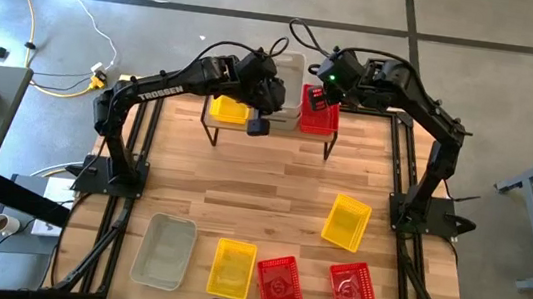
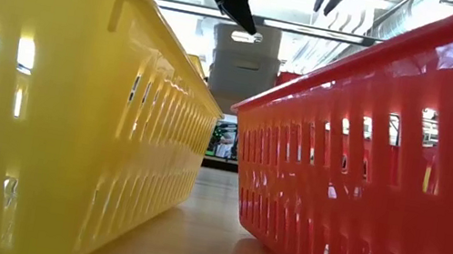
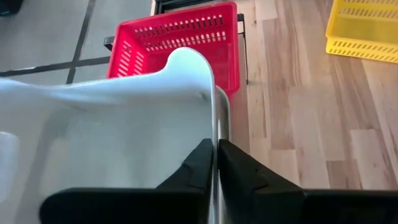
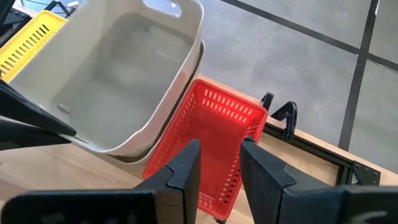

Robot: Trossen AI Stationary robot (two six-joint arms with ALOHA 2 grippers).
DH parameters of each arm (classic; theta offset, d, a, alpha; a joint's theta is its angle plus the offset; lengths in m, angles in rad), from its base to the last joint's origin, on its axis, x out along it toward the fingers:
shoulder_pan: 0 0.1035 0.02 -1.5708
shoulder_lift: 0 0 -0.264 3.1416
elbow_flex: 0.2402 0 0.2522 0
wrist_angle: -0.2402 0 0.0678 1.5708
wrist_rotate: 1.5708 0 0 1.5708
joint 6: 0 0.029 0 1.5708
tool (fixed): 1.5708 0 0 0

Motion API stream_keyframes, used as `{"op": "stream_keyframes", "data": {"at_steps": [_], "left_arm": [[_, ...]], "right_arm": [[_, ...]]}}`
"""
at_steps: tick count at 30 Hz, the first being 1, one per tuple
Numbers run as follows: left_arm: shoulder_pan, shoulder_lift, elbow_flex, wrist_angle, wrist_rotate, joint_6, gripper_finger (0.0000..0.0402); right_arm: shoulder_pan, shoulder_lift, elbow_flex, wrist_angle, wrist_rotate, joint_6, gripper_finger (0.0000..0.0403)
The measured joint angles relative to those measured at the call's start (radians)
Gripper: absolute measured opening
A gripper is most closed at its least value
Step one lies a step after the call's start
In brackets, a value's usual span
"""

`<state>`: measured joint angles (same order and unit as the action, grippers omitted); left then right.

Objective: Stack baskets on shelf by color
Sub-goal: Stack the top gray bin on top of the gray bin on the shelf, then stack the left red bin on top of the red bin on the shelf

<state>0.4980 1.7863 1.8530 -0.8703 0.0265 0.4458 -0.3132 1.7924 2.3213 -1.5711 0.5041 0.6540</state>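
Observation:
The shelf [image 1: 287, 129] stands at the table's far edge. It carries a yellow basket [image 1: 228, 110], grey-white baskets [image 1: 287, 76] and a red basket [image 1: 319, 115]. My left gripper [image 3: 216, 144] is shut on the upper grey-white basket [image 4: 118, 68], which sits tilted in a second grey-white one [image 4: 134, 152]. My right gripper [image 4: 219, 146] hovers open over the shelf's red basket [image 4: 214, 124], apparently touching nothing. Five more baskets rest flat on the table's near half: grey-white [image 1: 164, 251], yellow [image 1: 232, 268], red [image 1: 280, 285], red [image 1: 353, 291] and yellow [image 1: 347, 222]. My left gripper pinches the upper grey-white basket by the rim of one wall [image 3: 214, 106], with one finger [image 3: 198, 167] inside and the other [image 3: 241, 171] outside. The fingers come slanting down from the table's left. The basket is tilted, with its lower part resting in the grey-white basket beneath.
In the low view a yellow basket [image 2: 54, 107] and a red basket [image 2: 386, 163] fill the foreground, with a narrow lane of tabletop between them. The table's middle strip [image 1: 262, 184] is bare wood. Black frame rails [image 4: 311, 140] run along the table's edges.

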Motion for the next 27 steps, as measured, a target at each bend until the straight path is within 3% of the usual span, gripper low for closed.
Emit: {"op": "stream_keyframes", "data": {"at_steps": [12, 20, 27], "left_arm": [[-0.001, 0.000, 0.000, 0.001, -0.002, 0.002, 0.0088], [-0.001, 0.000, 0.029, -0.002, -0.016, -0.026, 0.0103], [-0.002, -0.001, 0.089, -0.005, -0.058, -0.045, 0.0103]], "right_arm": [[0.000, 0.000, 0.000, 0.000, -0.009, -0.005, 0.0096], [0.000, 0.000, 0.000, 0.000, -0.096, -0.038, 0.0096], [0.000, 0.000, 0.000, 0.000, -0.096, -0.101, 0.0096]]}}
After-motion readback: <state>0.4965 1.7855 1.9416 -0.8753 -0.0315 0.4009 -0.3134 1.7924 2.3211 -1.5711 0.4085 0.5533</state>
